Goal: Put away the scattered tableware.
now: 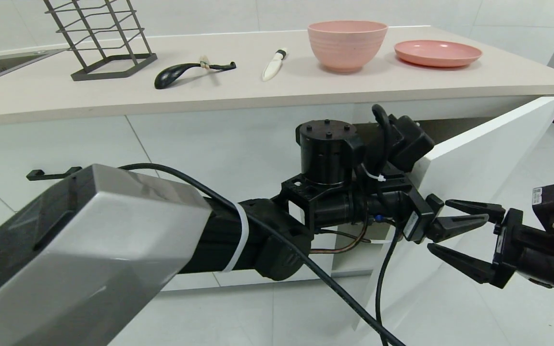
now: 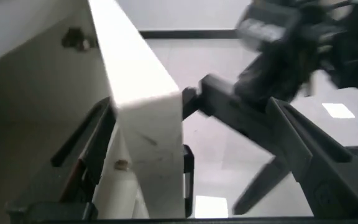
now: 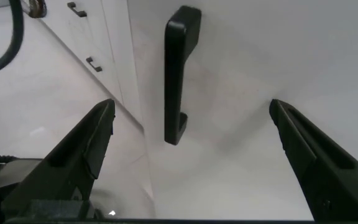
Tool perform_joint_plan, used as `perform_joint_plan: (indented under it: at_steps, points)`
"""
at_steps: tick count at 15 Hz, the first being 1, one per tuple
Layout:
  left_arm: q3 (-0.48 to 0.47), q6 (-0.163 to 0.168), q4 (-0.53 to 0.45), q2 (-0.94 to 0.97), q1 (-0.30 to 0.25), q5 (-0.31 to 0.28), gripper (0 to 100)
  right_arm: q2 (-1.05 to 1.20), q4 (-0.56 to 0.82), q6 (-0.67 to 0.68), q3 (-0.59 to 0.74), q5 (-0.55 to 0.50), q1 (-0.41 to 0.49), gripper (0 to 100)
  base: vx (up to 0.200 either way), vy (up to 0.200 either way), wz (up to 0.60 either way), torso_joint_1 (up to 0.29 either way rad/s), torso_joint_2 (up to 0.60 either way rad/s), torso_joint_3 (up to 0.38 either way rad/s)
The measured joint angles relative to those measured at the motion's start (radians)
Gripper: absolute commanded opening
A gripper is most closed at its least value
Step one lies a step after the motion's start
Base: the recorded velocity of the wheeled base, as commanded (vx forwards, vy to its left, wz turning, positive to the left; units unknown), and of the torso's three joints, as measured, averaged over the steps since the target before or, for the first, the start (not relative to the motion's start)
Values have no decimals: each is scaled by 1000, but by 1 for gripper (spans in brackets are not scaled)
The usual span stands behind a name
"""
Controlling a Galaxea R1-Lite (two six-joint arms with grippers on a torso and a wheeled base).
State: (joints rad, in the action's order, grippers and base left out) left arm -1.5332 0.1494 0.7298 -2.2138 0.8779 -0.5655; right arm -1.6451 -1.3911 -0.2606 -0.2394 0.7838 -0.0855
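Left wrist view has my left tool (image 2: 138,149) open around the free edge of the cabinet door (image 2: 135,74), not gripping it; the door is already swung open, I judge, so there is somewhere to stow things. My right tool (image 3: 191,109) is spread wide and empty, facing the door's outer side, lined up on the handle (image 3: 178,74) but not touching it. Above the door, on the tabletop (image 1: 258,91), sit the bowl (image 1: 346,45), plate (image 1: 437,53), spoon (image 1: 181,73) and knife (image 1: 272,66).

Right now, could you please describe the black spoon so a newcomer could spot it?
On the pale counter, look just right of the dark wire rack. The spoon lies there, the only black utensil; the knife beside it is white.
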Motion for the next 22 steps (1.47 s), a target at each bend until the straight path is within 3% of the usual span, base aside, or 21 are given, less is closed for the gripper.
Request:
perform_joint_plan:
  at_steps: [3, 9, 12, 17, 22]
  points:
    - [-10, -47, 23, -15, -5, 121, 100, 94, 1, -1, 70, -4, 11, 100, 0, 0, 0, 0, 0, 0]
    - [-30, -52, 34, -37, 20, 182, 100, 466, 7, -2, 216, -15, 74, 100, 0, 0, 0, 0, 0, 0]
    - [-3, -78, 81, -33, 61, 225, 100, 659, 9, -1, 230, -30, 107, 100, 0, 0, 0, 0, 0, 0]
    - [97, -81, 129, 5, 107, 226, 100, 810, 10, -1, 213, -41, 120, 100, 0, 0, 0, 0, 0, 0]
    - [103, -82, 129, 9, 164, 223, 100, 810, 20, 0, 165, -64, 128, 100, 0, 0, 0, 0, 0, 0]
